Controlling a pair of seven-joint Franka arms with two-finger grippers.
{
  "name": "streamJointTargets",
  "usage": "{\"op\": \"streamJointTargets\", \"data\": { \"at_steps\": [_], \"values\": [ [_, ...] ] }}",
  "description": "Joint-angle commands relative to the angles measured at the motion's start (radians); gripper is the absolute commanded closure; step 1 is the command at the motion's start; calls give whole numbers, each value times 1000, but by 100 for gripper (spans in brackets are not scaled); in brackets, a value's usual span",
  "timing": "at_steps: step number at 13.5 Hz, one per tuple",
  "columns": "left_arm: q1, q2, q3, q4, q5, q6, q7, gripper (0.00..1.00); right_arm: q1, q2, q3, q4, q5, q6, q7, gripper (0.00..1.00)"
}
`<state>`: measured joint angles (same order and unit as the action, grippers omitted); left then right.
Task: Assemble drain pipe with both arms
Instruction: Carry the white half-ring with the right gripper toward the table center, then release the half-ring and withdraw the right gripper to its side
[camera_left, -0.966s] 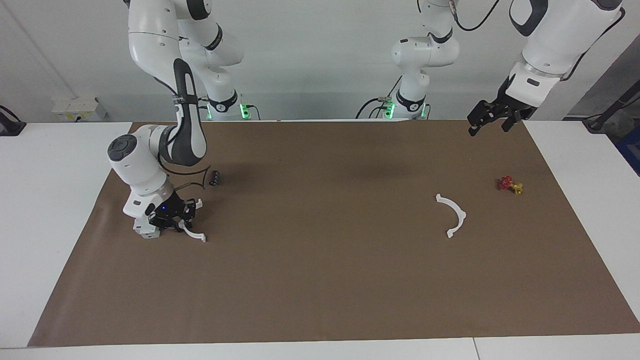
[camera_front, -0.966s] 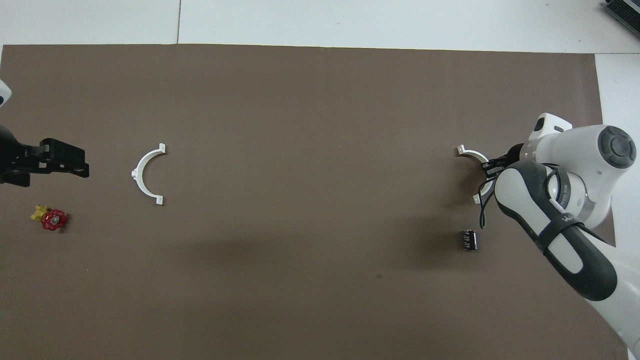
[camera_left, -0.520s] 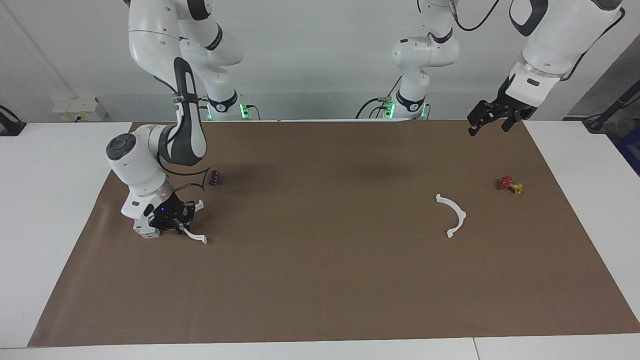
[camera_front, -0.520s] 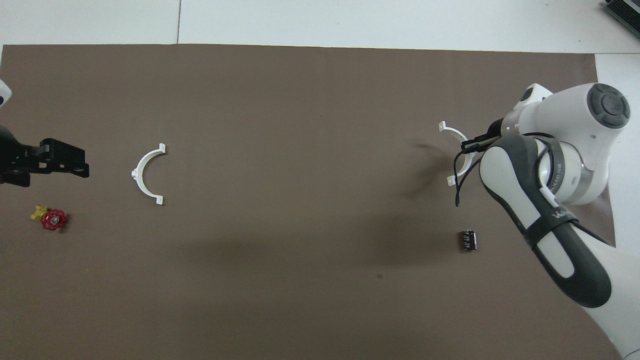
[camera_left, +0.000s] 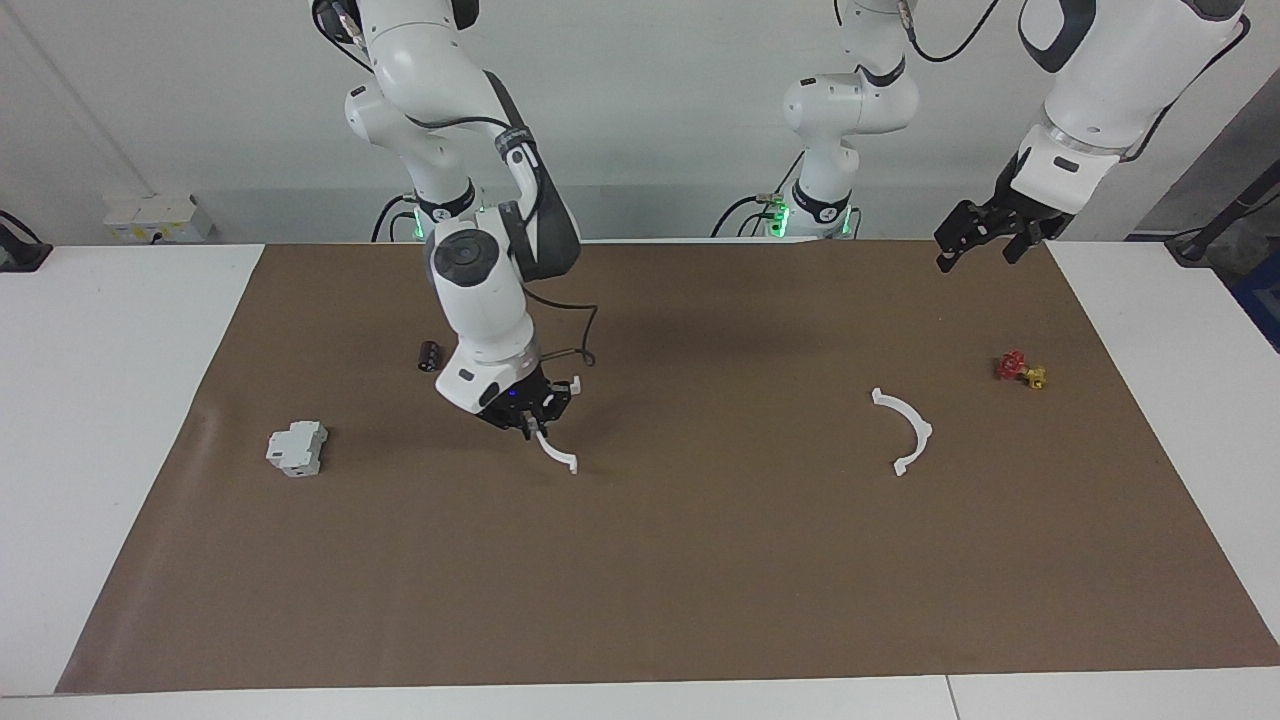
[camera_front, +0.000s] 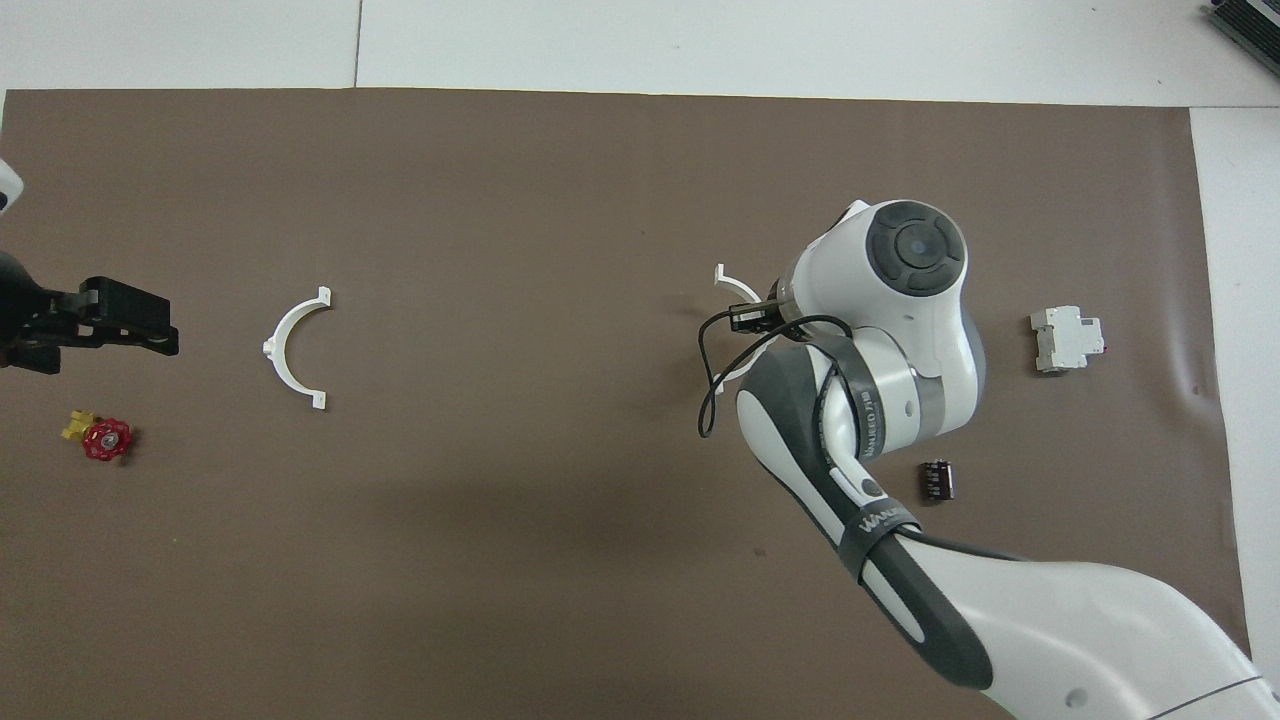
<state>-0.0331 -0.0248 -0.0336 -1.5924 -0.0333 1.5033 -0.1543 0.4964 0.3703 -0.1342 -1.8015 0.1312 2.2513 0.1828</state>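
Gripping half-ring, right gripper partly hidden overhead; left gripper agape.

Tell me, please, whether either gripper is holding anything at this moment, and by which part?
The right gripper holds one white half-ring near the middle of its arc, both ends sticking out. The left gripper holds nothing and waits, raised.

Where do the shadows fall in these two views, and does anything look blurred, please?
Facing view: a soft shadow lies on the brown mat under the right arm, and a fainter one mid-table nearer the robots; nothing looks smeared. Overhead view: a broad dim band crosses the mat nearer the robots; the half-ring is crisp.
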Motion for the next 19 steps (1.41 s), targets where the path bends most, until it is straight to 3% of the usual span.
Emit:
{"op": "streamJointTargets", "data": {
  "at_steps": [1,12,13,14,17,19],
  "values": [
    [1,-10,4,2,-3,-17,4,0,40,79,-4,68,-13,22,49,100],
    [1,-10,4,2,-3,-17,4,0,128,133,-4,39,-15,136,76,100],
    [1,-10,4,3,-3,-17,4,0,128,133,-4,36,-15,134,76,77],
    [1,-10,4,2,-3,-17,4,0,131,131,-4,31,-15,131,79,1],
    [1,-10,4,2,-3,-17,4,0,130,110,-8,41,-13,113,79,0],
    [1,-10,4,2,-3,-17,4,0,104,47,-21,45,-12,50,78,0]
  ]
}}
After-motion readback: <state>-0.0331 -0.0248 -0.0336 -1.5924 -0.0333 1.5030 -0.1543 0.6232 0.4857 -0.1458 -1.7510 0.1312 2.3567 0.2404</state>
